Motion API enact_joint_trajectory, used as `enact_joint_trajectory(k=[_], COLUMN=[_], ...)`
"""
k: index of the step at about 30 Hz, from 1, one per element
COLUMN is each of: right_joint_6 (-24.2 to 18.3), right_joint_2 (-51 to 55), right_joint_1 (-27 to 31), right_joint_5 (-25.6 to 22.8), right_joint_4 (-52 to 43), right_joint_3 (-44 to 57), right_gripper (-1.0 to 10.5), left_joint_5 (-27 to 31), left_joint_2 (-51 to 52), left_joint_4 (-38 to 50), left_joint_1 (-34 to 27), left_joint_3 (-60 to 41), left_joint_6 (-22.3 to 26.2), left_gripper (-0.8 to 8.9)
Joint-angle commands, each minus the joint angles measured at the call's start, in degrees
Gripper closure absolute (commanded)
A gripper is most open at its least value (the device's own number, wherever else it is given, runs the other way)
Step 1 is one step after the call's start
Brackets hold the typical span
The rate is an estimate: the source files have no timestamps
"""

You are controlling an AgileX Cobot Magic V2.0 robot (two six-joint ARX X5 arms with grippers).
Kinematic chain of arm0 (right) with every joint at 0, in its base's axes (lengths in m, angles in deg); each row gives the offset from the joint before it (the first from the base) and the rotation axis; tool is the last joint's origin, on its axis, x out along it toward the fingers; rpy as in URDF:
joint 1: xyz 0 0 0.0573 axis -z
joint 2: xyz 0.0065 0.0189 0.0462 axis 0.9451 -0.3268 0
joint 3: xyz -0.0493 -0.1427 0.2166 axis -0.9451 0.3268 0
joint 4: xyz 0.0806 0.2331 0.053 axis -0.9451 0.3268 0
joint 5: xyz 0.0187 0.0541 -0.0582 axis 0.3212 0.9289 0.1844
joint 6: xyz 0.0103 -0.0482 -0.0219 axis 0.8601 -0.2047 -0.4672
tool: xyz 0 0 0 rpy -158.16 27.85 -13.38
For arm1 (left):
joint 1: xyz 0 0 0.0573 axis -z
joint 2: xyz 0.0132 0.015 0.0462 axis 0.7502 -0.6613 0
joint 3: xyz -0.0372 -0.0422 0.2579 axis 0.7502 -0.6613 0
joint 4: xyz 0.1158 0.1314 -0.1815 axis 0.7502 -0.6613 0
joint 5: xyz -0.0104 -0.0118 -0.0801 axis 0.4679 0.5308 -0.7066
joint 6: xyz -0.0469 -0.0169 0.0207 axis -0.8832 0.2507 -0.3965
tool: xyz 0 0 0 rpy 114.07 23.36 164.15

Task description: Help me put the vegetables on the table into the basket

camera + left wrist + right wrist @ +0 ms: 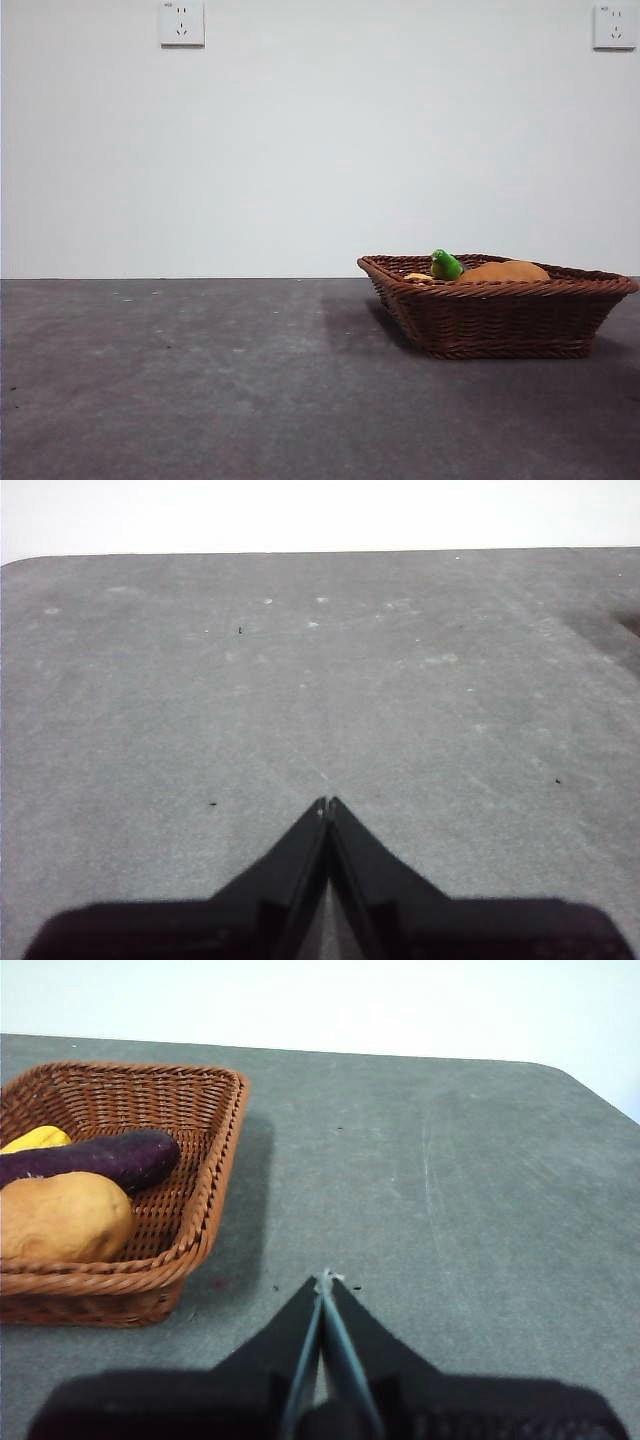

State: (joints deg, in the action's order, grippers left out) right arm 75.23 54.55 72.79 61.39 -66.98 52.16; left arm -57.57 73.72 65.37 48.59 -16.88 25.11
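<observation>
The brown wicker basket [500,322] [200,1160] stands on the right part of the dark grey table [200,380]. Inside it lie the orange-brown potato [62,1216] [505,271], the dark purple eggplant [100,1158] with its green stem [445,265] poking above the rim, and the yellow corn cob [35,1139] [418,277], mostly hidden. My right gripper [326,1278] is shut and empty above bare table beside the basket. Over bare table well away from the basket, my left gripper [327,803] is shut and empty. Neither arm shows in the front view.
A white wall rises behind the table with two power sockets [181,23] [614,26]. The table's far edge and rounded corner [560,1070] show in the right wrist view.
</observation>
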Motion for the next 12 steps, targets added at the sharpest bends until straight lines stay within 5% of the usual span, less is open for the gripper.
enact_joint_trajectory(k=[1, 12], right_joint_6=[0.44, 0.44], right_joint_2=[0.11, 0.11], right_joint_1=[0.04, 0.04], right_joint_5=[-0.26, -0.24], right_joint_4=[-0.22, -0.22], right_joint_3=[0.52, 0.52], right_gripper=[9.5, 9.5], left_joint_5=[-0.04, -0.04], left_joint_2=[0.04, 0.04], left_joint_4=[0.26, 0.26], left_joint_1=[-0.07, -0.07], left_joint_3=[-0.59, -0.59], left_joint_6=[-0.28, -0.28], left_gripper=[8.16, 8.16])
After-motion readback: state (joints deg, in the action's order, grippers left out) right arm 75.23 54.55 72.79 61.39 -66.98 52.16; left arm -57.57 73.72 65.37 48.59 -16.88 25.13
